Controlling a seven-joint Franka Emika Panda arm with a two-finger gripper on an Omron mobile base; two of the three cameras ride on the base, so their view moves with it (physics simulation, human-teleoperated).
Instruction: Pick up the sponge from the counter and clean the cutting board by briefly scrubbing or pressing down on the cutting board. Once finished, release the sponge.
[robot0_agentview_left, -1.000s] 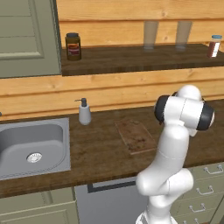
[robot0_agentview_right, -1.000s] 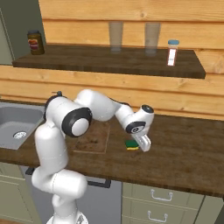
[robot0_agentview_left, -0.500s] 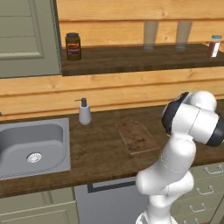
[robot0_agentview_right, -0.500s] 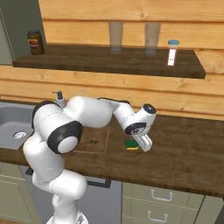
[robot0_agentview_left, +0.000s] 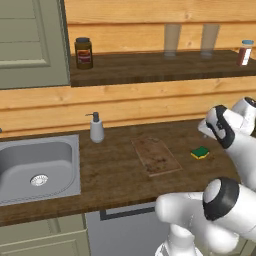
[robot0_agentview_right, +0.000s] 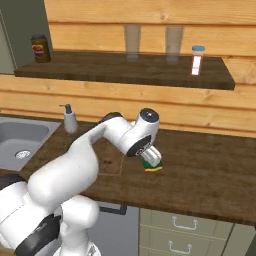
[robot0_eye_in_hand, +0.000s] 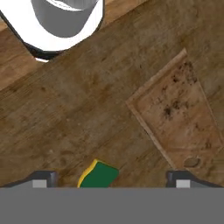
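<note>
The green and yellow sponge lies flat on the dark counter, just right of the cutting board. The speckled cutting board has nothing on it. My gripper hangs over the sponge with its fingers spread wide; the sponge sits between them and touches neither. From the right base view the gripper points down, close above the sponge, and my own arm covers part of the cutting board.
A steel sink is set in the counter at the left, with a soap dispenser to the right of it. The upper shelf carries a jar, two glasses and a small bottle. Bare counter stretches right of the sponge.
My elbow and upper arm have swung to a new posture and the hand has moved left to over the sponge. The sponge and the board have not moved.
</note>
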